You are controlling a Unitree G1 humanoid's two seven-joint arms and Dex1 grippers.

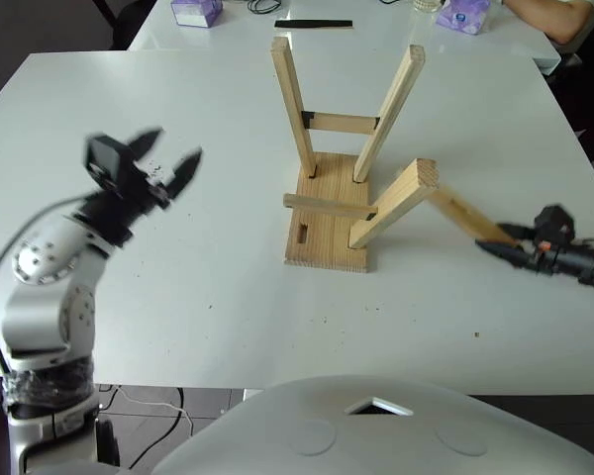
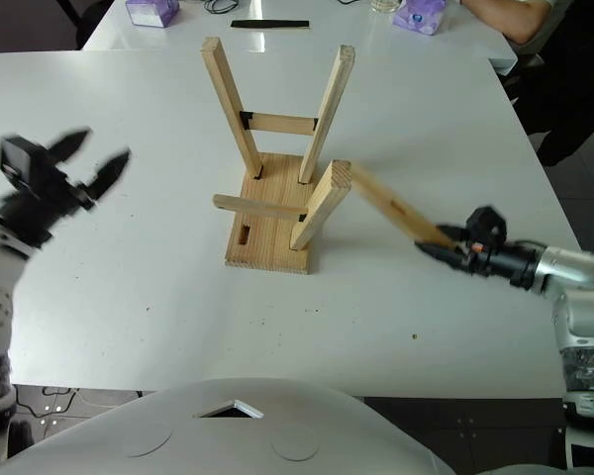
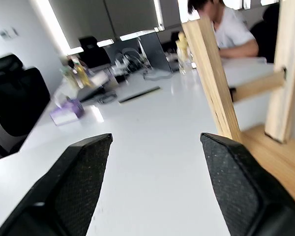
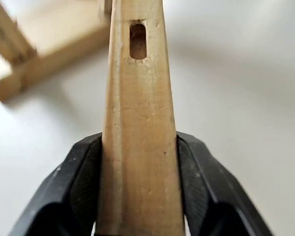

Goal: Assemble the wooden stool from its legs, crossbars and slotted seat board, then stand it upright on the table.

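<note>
Wooden leg, its mortise slot clear from the right wrist view, is clamped in the right hand; left hand gapes wide, apart from the half-built stool.

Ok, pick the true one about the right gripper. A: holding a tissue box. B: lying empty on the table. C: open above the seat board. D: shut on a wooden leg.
D: the fingers of the right gripper press against both sides of the wooden leg.
</note>
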